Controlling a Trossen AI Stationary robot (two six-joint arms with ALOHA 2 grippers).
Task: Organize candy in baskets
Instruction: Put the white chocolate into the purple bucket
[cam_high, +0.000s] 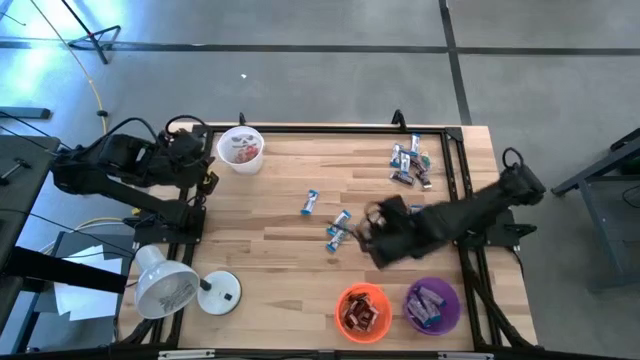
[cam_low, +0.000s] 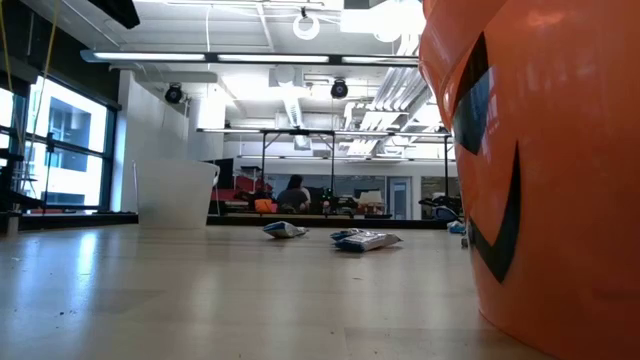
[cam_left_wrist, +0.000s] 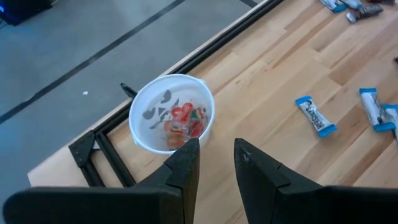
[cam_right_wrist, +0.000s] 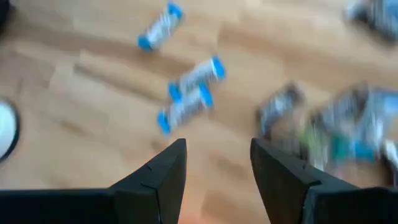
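The white basket (cam_high: 241, 148) with a dark face print stands at the table's far left and holds pinkish candy (cam_left_wrist: 183, 122). The orange basket (cam_high: 362, 311) and the purple basket (cam_high: 432, 305) stand at the near right, both with candy inside. Three blue-and-white bars lie mid-table: one alone (cam_high: 311, 202), two side by side (cam_high: 338, 230). A mixed pile (cam_high: 411, 164) lies at the far right. My right gripper (cam_right_wrist: 214, 163) hovers open just right of the pair (cam_right_wrist: 188, 95). My left gripper (cam_left_wrist: 216, 154) is open beside the white basket, holding nothing.
A white dome-shaded lamp (cam_high: 167, 283) with a round base (cam_high: 221, 293) sits at the near left corner. A black frame rail (cam_high: 330, 127) edges the table. In the low view the orange basket (cam_low: 540, 160) fills the right side. Bare wood lies in the table's middle and near-left.
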